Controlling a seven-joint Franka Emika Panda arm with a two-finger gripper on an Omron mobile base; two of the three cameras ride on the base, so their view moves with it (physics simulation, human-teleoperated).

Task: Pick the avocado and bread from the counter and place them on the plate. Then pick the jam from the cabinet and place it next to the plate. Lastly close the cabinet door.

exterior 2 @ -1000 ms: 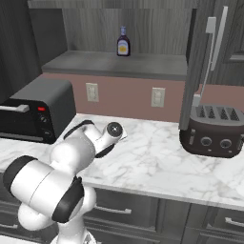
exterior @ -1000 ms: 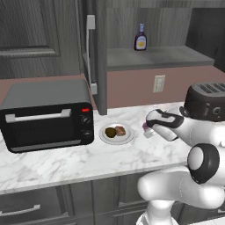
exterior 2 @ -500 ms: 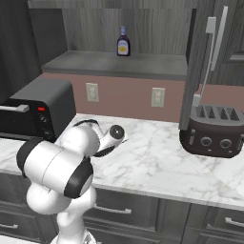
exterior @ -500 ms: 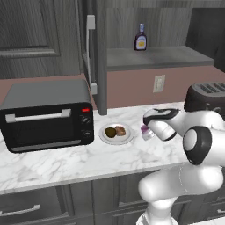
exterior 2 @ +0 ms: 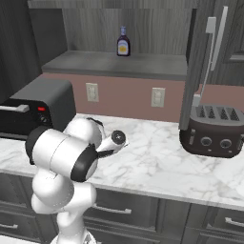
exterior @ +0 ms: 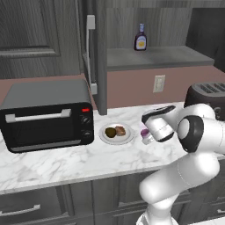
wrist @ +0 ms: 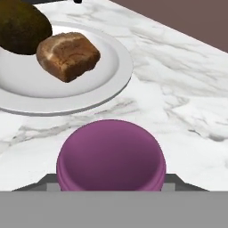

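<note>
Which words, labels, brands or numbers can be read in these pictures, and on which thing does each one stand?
No text can be read.
Dark bottle on the cabinet shelf: yellow label, too small and blurred to read.
Toaster oven: red mark and knobs, no legible marking.
Toaster: dials, nothing legible.
Jam lid: plain purple.

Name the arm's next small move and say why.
Probably open the end effector and let go of the jam: the jar seems to sit on the counter just beside the plate, which already holds the avocado and bread.
</note>
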